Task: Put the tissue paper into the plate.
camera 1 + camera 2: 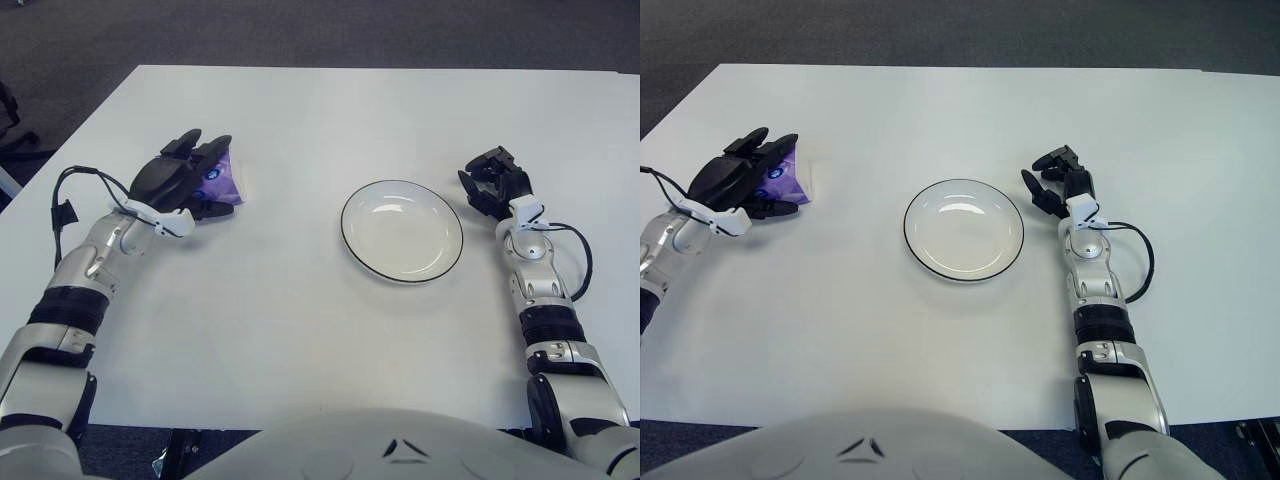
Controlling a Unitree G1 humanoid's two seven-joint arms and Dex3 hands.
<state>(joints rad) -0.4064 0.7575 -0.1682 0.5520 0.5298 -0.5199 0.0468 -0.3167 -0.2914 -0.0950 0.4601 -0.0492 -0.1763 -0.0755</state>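
The left hand is down on the purple tissue paper packet at the left side of the white counter, palm over the packet's left half, fingers draped across the top and thumb tucked along the near edge. It looks closed around the packet, though the packet is still flat on the counter. The forearm comes in low from the lower left with a black cable looping off the wrist.

The plate, white with a dark rim, has nothing in it. It sits around the middle of the counter, well apart from the packet.

The right hand shows just right of the plate, fingers curled in, holding nothing.

The right eye view shows a bit more of the packet's right edge poking out past the fingers, while the left eye view shows more of the left arm and its cable.
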